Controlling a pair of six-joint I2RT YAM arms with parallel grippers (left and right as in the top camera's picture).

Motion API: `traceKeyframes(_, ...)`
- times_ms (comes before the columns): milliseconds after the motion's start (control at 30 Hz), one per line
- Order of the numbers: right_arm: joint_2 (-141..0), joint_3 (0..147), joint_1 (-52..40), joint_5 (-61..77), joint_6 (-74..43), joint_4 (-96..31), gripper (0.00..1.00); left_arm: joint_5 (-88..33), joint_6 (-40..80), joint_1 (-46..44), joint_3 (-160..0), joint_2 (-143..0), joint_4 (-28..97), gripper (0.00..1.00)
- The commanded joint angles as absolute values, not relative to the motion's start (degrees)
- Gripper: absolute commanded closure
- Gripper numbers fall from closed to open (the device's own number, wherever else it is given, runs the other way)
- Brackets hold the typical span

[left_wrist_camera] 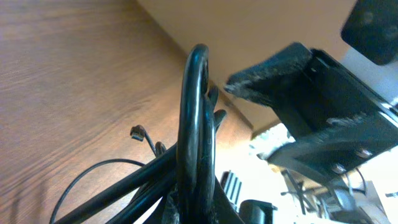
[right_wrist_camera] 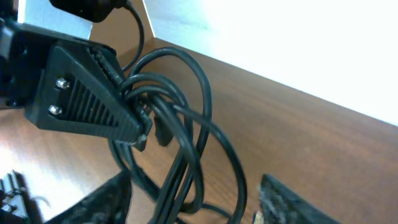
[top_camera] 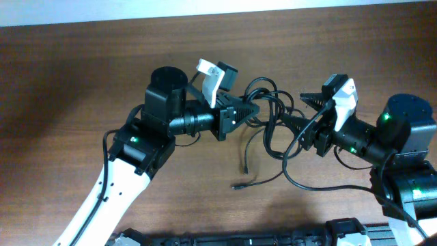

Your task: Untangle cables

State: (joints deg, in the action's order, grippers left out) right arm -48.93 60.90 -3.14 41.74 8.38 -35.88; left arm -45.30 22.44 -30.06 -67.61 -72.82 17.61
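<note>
The cables (top_camera: 273, 104) are a knot of black cords lifted between my two grippers, with loose ends and small plugs (top_camera: 244, 168) hanging above the wooden table. My left gripper (top_camera: 251, 109) points right and is shut on a bundle of the cables. In the left wrist view the looped cables (left_wrist_camera: 194, 118) rise from its jaws (left_wrist_camera: 199, 213). My right gripper (top_camera: 293, 109) is open, its fingers straddling the cable strands. In the right wrist view the cables (right_wrist_camera: 194, 134) hang between its spread fingers (right_wrist_camera: 193, 205), and the left gripper (right_wrist_camera: 93, 93) clamps the same bundle.
The wooden table (top_camera: 82, 82) spreads to the left and behind. A longer cord (top_camera: 314, 186) curves over the table in front of the right arm. A plug end (left_wrist_camera: 138, 132) hangs above the wood below the bundle.
</note>
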Motion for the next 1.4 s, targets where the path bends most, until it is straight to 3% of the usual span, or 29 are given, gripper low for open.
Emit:
traceKeyframes(0,-48.97,61.08,-2.98,43.13,14.76,-35.48,0.48,-52.64,18.17,-31.88,-68.51,-71.61,15.29,1.0)
traceKeyframes(33,-48.97,61.08,-2.98,43.24,14.76,-35.55,0.57,-52.8,18.04,-32.64,-68.51,-71.61,14.33,1.0)
traceKeyframes(67,-48.97,61.08,-2.98,44.75,14.74,-35.81,0.81,-52.53,18.11,-33.41,-68.51,-71.61,13.02,1.0)
traceKeyframes(167,-48.97,61.08,-2.98,48.05,14.55,-36.67,0.96,-52.1,18.46,-33.56,-68.51,-71.61,10.94,1.0)
traceKeyframes(333,-48.97,61.08,-2.96,46.02,14.5,-39.94,0.96,-49.19,19.44,-33.54,-68.51,-71.61,10.98,1.0)
traceKeyframes(600,-48.97,61.08,-2.96,10.98,-7.6,-46.39,0.96,-48.73,20.29,-30.44,-68.51,-70.65,11.27,1.0)
traceKeyframes(767,-49.01,61.08,-2.96,8.4,-13.08,-52.36,0.96,-48.64,20.29,-27.97,-68.51,-69.71,11.25,1.0)
traceKeyframes(800,-49.01,61.08,-2.96,9.28,-12.93,-52.4,0.95,-48.64,20.29,-27.81,-68.51,-69.71,11.4,1.0)
traceKeyframes(867,-49.01,61.08,-2.96,13.37,-9.1,-52.05,0.59,-48.64,20.27,-27.77,-68.51,-69.71,11.64,1.0)
traceKeyframes(933,-48.97,61.08,-2.96,17.67,-3.6,-51.57,0.43,-48.64,20.12,-27.77,-68.51,-69.71,11.64,1.0)
traceKeyframes(1167,-48.86,61.08,-2.98,43.55,13.78,-43.38,0.39,-48.66,17.87,-27.68,-68.51,-69.73,15.31,1.0)
traceKeyframes(1367,-48.86,61.08,-2.98,46.26,15.68,-33.71,0.38,-54.28,17.87,-28.49,-68.51,-69.73,14.7,1.0)
